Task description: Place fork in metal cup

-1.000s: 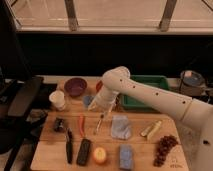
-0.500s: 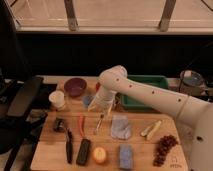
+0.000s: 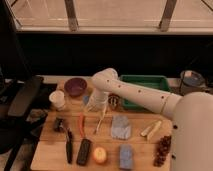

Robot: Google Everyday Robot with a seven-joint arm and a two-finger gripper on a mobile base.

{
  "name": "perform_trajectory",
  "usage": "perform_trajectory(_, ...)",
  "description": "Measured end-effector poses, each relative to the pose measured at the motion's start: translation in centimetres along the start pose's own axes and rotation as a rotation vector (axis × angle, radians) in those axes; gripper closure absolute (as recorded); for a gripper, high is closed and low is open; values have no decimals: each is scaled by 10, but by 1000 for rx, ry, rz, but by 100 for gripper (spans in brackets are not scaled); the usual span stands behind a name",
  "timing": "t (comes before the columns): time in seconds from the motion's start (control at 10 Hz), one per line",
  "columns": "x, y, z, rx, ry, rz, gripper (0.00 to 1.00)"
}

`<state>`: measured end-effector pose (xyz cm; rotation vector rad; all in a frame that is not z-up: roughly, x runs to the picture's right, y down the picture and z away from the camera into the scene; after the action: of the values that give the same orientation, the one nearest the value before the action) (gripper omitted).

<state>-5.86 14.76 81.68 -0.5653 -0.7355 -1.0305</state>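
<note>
The fork (image 3: 101, 122) lies slanted on the wooden table, pale and thin, just right of the orange-red stick (image 3: 81, 124). The small shiny metal cup (image 3: 114, 100) stands upright behind it, next to the green tray. My gripper (image 3: 97, 106) hangs down from the white arm, directly above the fork's upper end and just left of the metal cup. It partly hides the pale blue cup (image 3: 87, 100). I cannot tell whether it touches the fork.
A white cup (image 3: 57, 99) and purple bowl (image 3: 75, 86) stand back left. A green tray (image 3: 145, 84) is behind the arm. A grey cloth (image 3: 120, 126), black-handled utensil (image 3: 68, 144), orange fruit (image 3: 100, 155), blue sponge (image 3: 125, 156) and grapes (image 3: 162, 148) fill the front.
The arm's elbow and gripper have shifted a little to the left and down toward the fork. The fork and cups have not moved.
</note>
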Motion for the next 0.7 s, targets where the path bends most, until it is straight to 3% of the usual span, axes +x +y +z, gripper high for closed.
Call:
perform_trajectory(0.4,11,20,37,15,-85,43,35)
perform_trajectory(0.7,16,35,49,27,-114,83,41)
